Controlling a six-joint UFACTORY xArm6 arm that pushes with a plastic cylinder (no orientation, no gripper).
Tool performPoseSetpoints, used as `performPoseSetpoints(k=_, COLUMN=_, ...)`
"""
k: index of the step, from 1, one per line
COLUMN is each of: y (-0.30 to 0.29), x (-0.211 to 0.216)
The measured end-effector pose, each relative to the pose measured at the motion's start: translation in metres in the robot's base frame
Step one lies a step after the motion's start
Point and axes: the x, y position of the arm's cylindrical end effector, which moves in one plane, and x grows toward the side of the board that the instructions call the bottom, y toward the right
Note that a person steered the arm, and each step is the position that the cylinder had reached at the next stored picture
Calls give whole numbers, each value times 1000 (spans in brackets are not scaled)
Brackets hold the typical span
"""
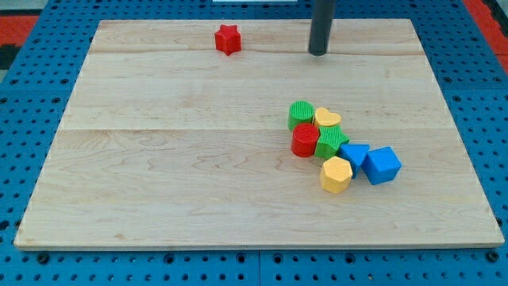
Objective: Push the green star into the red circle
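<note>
The green star [331, 142] lies in a cluster right of the board's middle, touching the red circle [305, 141] on its left. A green circle [302, 115] sits just above the red circle, and a yellow heart [327, 118] sits above the star. My tip [318, 52] stands near the view's top, well above the cluster and apart from every block.
A yellow hexagon [336, 174] lies below the star. A blue triangle [355, 155] and a blue cube [382, 165] lie to its right. A red star [228, 40] sits alone at the top, left of my tip. The wooden board [159, 183] rests on a blue pegboard.
</note>
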Motion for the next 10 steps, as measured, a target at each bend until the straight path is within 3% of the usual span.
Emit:
performPoseSetpoints(k=2, y=109, x=46)
performPoseSetpoints(k=4, y=204, x=141)
performPoseSetpoints(k=5, y=177, x=187)
performPoseSetpoints(k=7, y=92, x=182)
performPoseSetpoints(k=9, y=82, x=172)
performPoseSetpoints(k=10, y=43, x=184)
